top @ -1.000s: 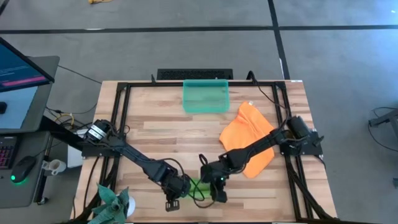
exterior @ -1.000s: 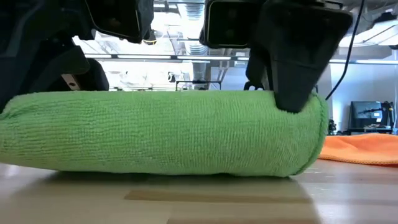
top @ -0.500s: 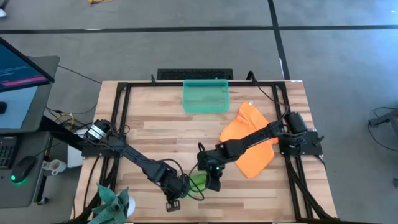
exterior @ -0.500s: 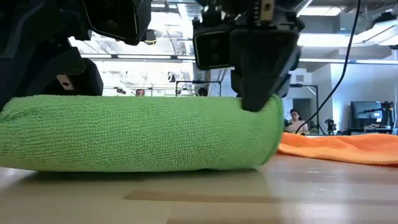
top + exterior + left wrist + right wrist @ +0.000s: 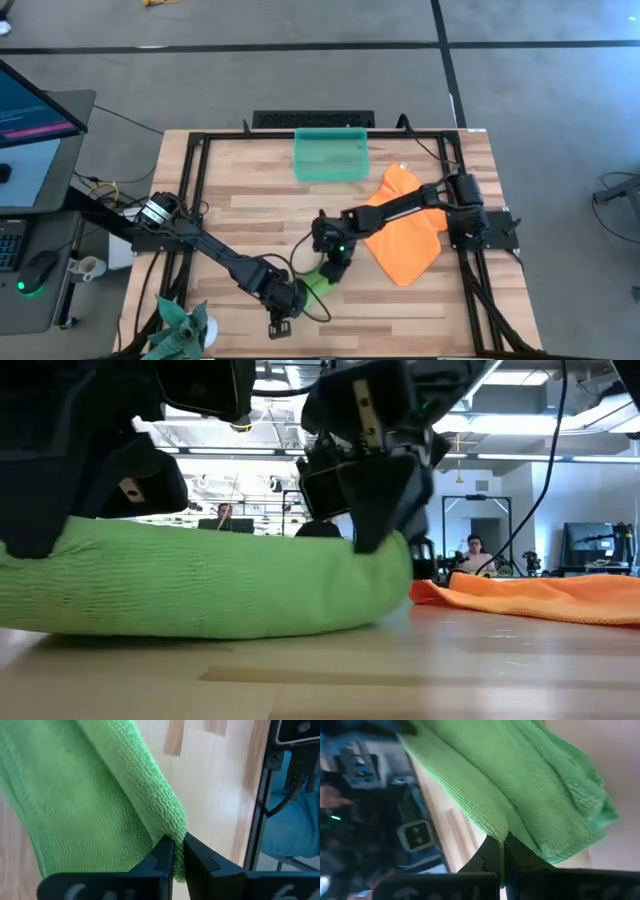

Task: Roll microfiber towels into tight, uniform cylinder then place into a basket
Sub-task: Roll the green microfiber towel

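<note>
Where the green towel (image 5: pixel 318 279) lay a second ago as a straight roll across the front of the table (image 5: pixel 250 200), it now sits turned on a slant, its right end swung back toward the middle of the boards, and in the low view its top line sags between the two arms. The right gripper (image 5: pixel 333 262) has drawn back from the front edge with that end, its fingers pinched narrow on a fold of the green cloth, as the right wrist view shows. The left gripper (image 5: pixel 283 305) has barely shifted near the front edge and is clamped on the other end, fingers close together around the cloth edge in the left wrist view. The orange towel (image 5: pixel 400 228) lies flat and unrolled on the right side, under the right arm, in the same place as before. The basket (image 5: pixel 331 154) stands at the back edge, well apart from both towels. Bare boards lie open between the green roll and the basket, while the left end sits close to the table's front edge.
</note>
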### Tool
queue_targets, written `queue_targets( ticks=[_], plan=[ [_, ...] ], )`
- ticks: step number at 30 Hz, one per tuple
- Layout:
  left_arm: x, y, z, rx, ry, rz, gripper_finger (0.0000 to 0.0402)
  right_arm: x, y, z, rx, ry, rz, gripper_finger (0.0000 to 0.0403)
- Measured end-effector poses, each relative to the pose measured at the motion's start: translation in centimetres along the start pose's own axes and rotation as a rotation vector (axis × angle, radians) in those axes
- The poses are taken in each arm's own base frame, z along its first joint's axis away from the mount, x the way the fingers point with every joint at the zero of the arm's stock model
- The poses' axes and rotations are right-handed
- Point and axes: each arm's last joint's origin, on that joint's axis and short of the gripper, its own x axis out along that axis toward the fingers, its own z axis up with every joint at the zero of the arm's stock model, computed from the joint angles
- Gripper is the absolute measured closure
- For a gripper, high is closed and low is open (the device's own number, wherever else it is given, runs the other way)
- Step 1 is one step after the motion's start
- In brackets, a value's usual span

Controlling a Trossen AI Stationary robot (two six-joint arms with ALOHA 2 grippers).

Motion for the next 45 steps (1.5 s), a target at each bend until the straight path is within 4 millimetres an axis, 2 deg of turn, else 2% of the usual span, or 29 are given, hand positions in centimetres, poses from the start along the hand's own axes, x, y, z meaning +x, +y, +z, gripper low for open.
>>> queue_targets(
  ticks=[3,11,22,29,35,39,45],
  plan=[
    [0.0,0.1,0.1,0.016,-0.013,0.014,0.0386,0.1,-1.2,0.4,0.05,0.022,0.01,0.0386],
    [-0.1,0.4,0.0,0.032,-0.007,0.049,0.0386,0.8,-2.9,1.1,0.116,0.027,0.01,0.0389],
    [-0.2,1.1,-0.6,0.1,0.02,0.163,0.0385,0.9,-3.0,1.2,0.122,0.012,-0.004,0.0389],
    [-0.4,1.9,-1.8,0.121,0.069,0.358,0.0385,0.9,-3.2,1.2,0.13,0.004,-0.02,0.0388],
    [-0.5,1.0,-2.9,0.156,0.056,0.412,0.0385,1.0,-3.2,1.2,0.134,0.0,-0.025,0.0386],
    [-1.4,0.2,-3.6,0.164,0.012,0.426,0.0385,1.0,-3.2,1.2,0.138,-0.001,-0.025,0.0389],
    [-4.1,-1.0,-4.7,0.174,-0.103,0.463,0.0385,1.0,-3.2,1.4,0.124,-0.015,-0.022,0.0386]
  ],
)
